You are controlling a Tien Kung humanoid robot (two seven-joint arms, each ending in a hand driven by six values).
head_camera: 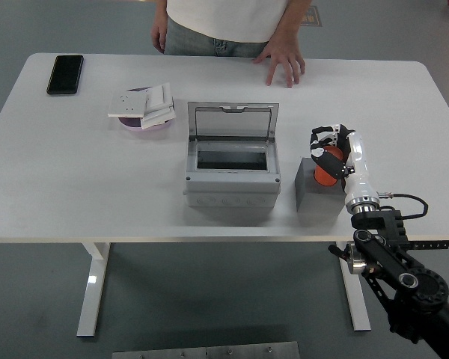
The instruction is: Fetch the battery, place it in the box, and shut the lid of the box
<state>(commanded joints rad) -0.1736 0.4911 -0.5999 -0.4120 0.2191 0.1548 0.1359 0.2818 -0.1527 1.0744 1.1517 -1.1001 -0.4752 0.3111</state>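
While lid gapes, right hand (330, 153) over battery (314, 193)

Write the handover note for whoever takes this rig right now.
Right hand: around the upper part of the orange battery, on the grey block; grasp not confirmed.
Left hand: not in view.
Grey plastic box: mid-table, left of the battery, clear hinged lid standing open.
A person's hand rests on the white table's far edge.
Done: nothing.
Left: lift battery, place it in the box, close the lid.
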